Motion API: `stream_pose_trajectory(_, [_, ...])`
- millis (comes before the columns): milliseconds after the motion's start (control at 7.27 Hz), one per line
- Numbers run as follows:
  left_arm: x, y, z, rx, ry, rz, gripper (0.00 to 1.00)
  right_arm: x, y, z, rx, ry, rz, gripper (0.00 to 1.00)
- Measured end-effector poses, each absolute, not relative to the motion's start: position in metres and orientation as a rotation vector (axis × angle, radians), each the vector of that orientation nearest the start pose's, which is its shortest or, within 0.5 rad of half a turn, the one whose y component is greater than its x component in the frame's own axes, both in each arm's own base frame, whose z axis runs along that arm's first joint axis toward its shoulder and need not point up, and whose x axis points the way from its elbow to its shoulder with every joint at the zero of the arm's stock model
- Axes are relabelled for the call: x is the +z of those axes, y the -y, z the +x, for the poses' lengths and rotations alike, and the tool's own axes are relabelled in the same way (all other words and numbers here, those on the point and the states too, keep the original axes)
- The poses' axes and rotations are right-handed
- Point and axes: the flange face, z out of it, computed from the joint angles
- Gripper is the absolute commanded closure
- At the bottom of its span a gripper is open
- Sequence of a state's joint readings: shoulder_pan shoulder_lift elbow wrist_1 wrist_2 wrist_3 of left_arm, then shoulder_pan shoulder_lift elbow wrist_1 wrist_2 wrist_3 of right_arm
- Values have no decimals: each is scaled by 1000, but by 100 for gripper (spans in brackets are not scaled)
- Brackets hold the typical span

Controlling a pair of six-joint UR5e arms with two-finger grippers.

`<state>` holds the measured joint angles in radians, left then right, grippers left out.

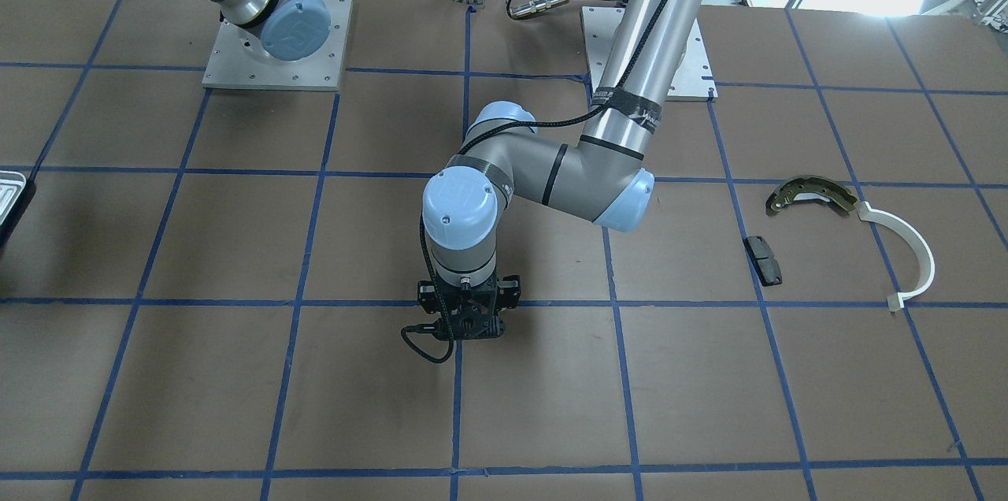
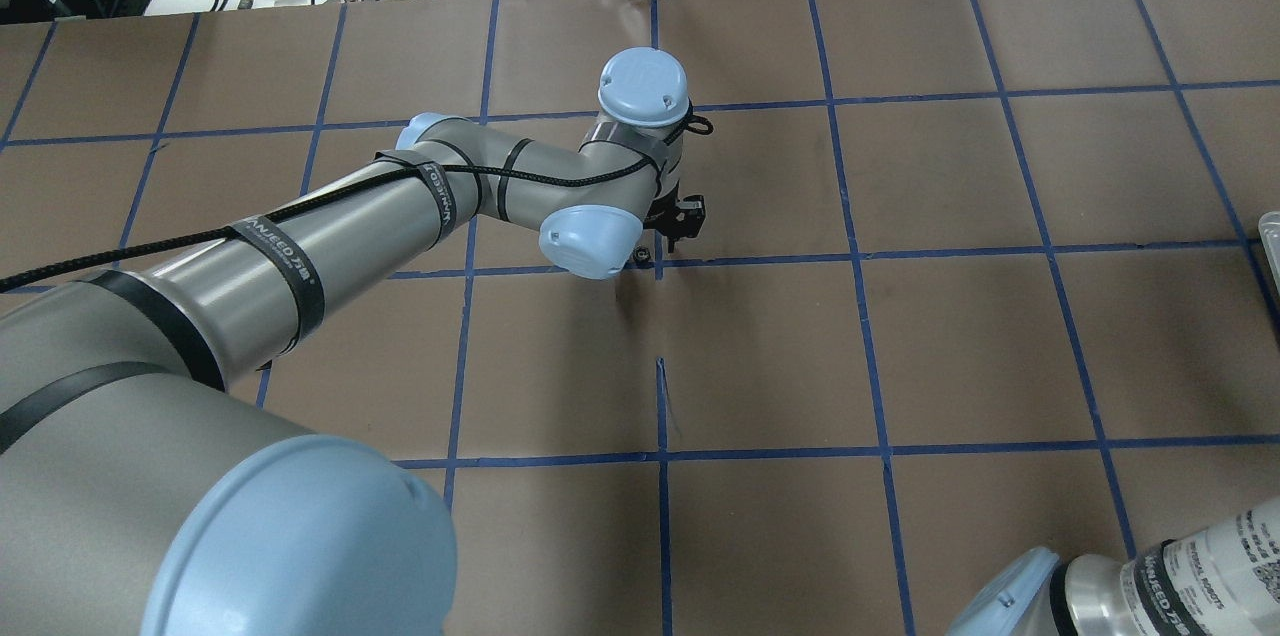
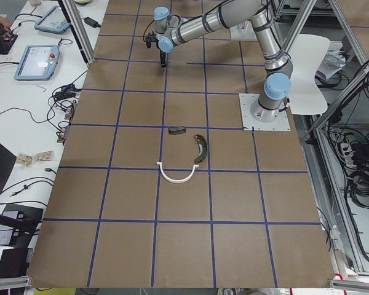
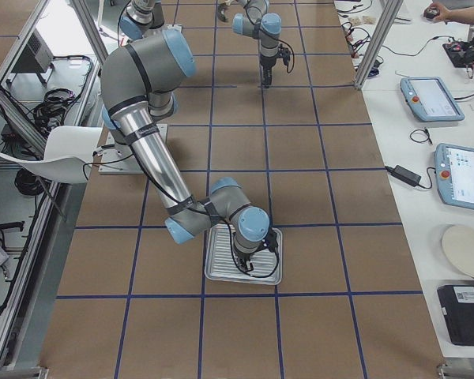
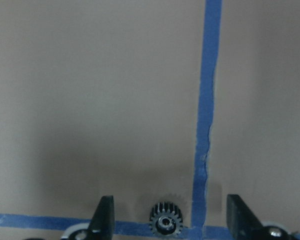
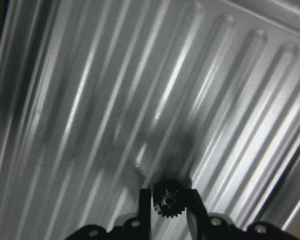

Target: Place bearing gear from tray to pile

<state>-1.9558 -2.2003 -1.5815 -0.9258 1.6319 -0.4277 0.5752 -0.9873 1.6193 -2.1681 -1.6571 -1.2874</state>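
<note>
**Over the tray: right fingers closed on a gear**

On my right wrist feed the tray [image 6: 90, 100] is silvery sheet metal, its floor pressed into long parallel ribs. The right gripper [image 6: 168, 196] pinches a small dark toothed gear [image 6: 166, 202] with a bright bore, one finger on each flank. I cannot tell whether the gear touches the ribs. From the right-end camera the right arm [image 4: 142, 118] is bent sharply at the elbow, its wrist pointing down over the tray.

The left arm [image 1: 646, 52] is stretched long across the table [image 1: 236, 391], a brown surface gridded with blue tape [image 5: 210, 75], and its wrist is vertical. The left gripper [image 5: 170, 200] has its fingers wide apart. A second gear [image 5: 166, 220] of the same dark toothed form lies flat on the table between them, touching neither, just beside a tape crossing.

The pile [image 3: 200, 150] lies well apart from both grippers. It holds one curved olive-metal shoe [image 1: 819, 187], one white plastic arc [image 1: 930, 265] and one black rectangular pad [image 1: 764, 259]. Shoe and arc nearly meet end to end, and the pad lies near them, apart.

Count: two gears, one tray, three pile parts, two arms.
</note>
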Motion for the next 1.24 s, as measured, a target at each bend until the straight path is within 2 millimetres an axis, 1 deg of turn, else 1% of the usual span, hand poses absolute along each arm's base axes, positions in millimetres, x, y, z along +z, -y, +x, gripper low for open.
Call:
stream_pose_trajectory(138, [173, 566, -367, -40, -3086, -64, 59, 186, 456, -476, 149, -3117, -449, 75])
stream_pose_trajectory(275, [172, 564, -367, -35, -3085, -61, 67, 193, 457, -476, 155, -3128, -439, 75])
stream_pose_trajectory(413, [172, 564, -366, -35, -3086, -60, 92, 209, 458, -471, 169, -3150, -407, 75])
stream_pose_trajectory(550, [174, 563, -366, -39, -3088, -58, 100, 240, 463, -451, 194, -3172, -344, 75])
stream_pose_trajectory(688, [176, 563, -366, -41, -3089, -53, 100, 273, 474, -415, 223, -3170, -277, 75])
stream_pose_trajectory(825, [180, 563, -366, -40, -3095, -38, 100, 296, 495, -365, 256, -3160, -189, 75])
stream_pose_trajectory(963, [187, 567, -352, -20, -3093, 1, 100, 307, 521, -303, 303, -3148, -88, 76])
stream_pose_trajectory(1101, [197, 578, -318, 7, -3078, 52, 100, 315, 541, -238, 352, -3137, 28, 76])
stream_pose_trajectory(1238, [209, 587, -273, 26, -3069, 93, 100, 323, 554, -168, 381, -3112, 180, 76])
